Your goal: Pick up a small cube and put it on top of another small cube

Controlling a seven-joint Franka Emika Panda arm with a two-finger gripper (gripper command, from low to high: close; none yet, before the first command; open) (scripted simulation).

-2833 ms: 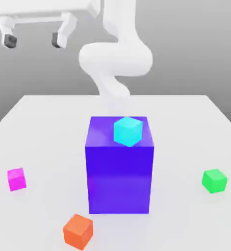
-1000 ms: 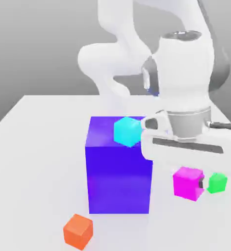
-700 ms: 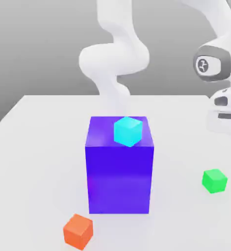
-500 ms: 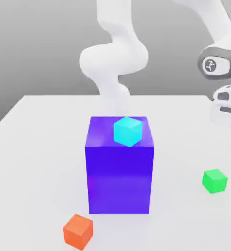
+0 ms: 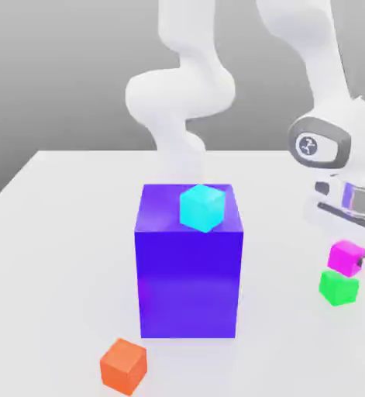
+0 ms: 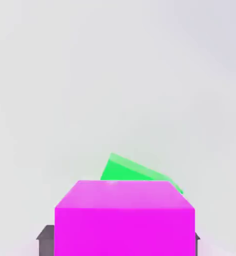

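1. While the arm reaches down at the exterior view's right, we find the gripper [image 5: 349, 259] pinching the magenta cube [image 5: 346, 257] between its fingers, one dark fingertip [image 5: 361, 264] showing at the cube's side.
2. We see the magenta cube held off the table [image 5: 69, 225], just above the green cube [image 5: 339, 287]; whether the two touch we cannot tell.
3. In the hand view the magenta cube [image 6: 125, 218] sits between two dark fingertips [image 6: 45, 239], with the green cube [image 6: 132, 171] partly covered beyond it, offset and turned at an angle.
4. We place the green cube on the table near its edge at the exterior view's right, well apart from the big blue-purple block [image 5: 189, 264].
5. The blue-purple block stands near the table's middle, and the cyan cube [image 5: 202, 207] rests on its top face.
6. We note the orange cube [image 5: 124, 363] near the table's front edge, just in front of the block's front corner on the exterior view's left.
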